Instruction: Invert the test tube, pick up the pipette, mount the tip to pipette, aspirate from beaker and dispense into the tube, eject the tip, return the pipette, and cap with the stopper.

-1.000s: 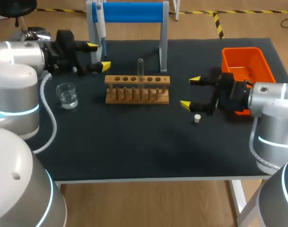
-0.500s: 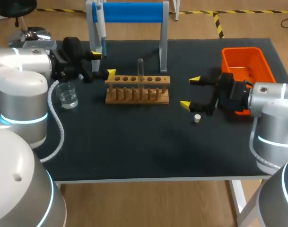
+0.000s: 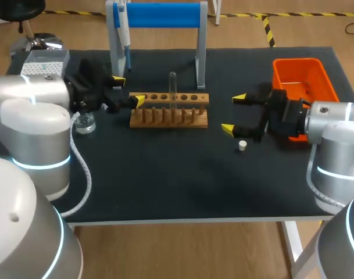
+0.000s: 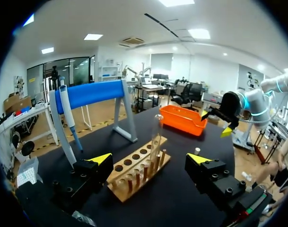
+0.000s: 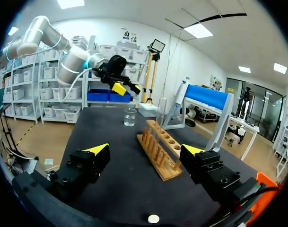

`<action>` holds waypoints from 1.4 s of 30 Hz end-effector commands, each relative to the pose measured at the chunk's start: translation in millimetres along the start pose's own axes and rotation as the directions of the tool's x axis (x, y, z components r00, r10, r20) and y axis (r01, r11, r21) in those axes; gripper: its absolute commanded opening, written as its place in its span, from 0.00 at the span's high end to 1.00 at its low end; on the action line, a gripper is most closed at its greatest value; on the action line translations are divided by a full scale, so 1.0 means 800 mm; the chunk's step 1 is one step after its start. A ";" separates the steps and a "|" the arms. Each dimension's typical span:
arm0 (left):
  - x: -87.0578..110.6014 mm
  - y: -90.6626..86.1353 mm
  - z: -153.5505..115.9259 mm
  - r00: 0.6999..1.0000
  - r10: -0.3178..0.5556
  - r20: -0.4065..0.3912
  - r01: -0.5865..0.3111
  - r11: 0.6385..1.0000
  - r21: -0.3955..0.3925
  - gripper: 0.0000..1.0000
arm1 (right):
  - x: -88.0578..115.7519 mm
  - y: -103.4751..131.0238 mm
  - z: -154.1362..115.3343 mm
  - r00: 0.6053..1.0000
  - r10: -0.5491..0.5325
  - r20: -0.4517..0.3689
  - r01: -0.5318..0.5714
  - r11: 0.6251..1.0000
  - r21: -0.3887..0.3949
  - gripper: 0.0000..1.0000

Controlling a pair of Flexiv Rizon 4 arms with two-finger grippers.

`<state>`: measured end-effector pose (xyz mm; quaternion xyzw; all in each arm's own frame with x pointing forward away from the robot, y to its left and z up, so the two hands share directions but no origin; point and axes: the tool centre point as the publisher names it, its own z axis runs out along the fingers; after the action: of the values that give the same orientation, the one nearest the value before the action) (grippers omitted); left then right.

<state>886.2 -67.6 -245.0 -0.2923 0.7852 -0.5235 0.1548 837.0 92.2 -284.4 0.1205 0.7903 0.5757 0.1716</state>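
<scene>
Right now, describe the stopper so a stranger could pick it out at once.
Start at the orange bin on the right of the black table; the right tool hangs open beside it. The stopper lies by that tool's yellow tip nearer the front edge: a small white plug, alone on the dark surface.

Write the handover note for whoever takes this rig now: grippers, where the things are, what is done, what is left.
Left gripper: open, empty, by the left end of the wooden rack.
Right gripper: open, empty, close to the stopper, which lies on the table.
Test tube stands upright in the rack; which end is up I cannot tell.
Pipette hangs on the blue stand; beaker sits beside the left arm.
Done: nothing certain. Left: pipette pickup, tip, transfer, eject, return, cap.
</scene>
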 end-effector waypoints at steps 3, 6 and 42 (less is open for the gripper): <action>0.006 0.005 0.001 0.999 -0.006 0.034 0.005 1.000 0.017 0.00 | 0.001 0.000 -0.002 1.000 -0.001 0.001 0.001 1.000 0.001 0.00; 0.006 0.005 0.001 0.999 -0.006 0.034 0.005 1.000 0.017 0.00 | 0.001 0.000 -0.002 1.000 -0.001 0.001 0.001 1.000 0.001 0.00; 0.006 0.005 0.001 0.999 -0.006 0.034 0.005 1.000 0.017 0.00 | -0.056 0.031 0.101 0.912 -0.054 -0.406 -0.031 0.979 -0.200 0.00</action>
<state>882.0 -69.4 -247.2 -0.3015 0.7787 -0.5240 0.1678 895.0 140.9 -272.5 0.0197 0.7450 0.6630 0.0714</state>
